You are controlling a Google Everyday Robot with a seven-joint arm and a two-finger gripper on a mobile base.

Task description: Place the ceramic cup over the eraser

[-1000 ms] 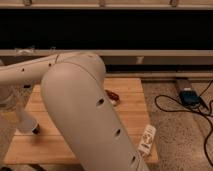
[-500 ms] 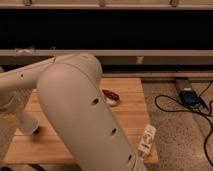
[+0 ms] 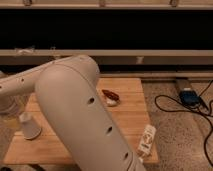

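Note:
The white ceramic cup stands on the wooden table near its left edge. It looks wider at the bottom than at the top. My gripper is at the far left of the view, just left of and slightly above the cup, and partly cut off by the frame edge. A white oblong block, which may be the eraser, lies at the table's front right corner, far from the cup. My large white arm crosses the foreground and hides much of the table's middle.
A reddish-brown object with a small white item beside it lies towards the table's back right. A blue device and black cables lie on the floor to the right. A dark shelf unit runs behind the table.
The arm's elbow has shifted slightly. The cup stays at the same spot on the table's left side.

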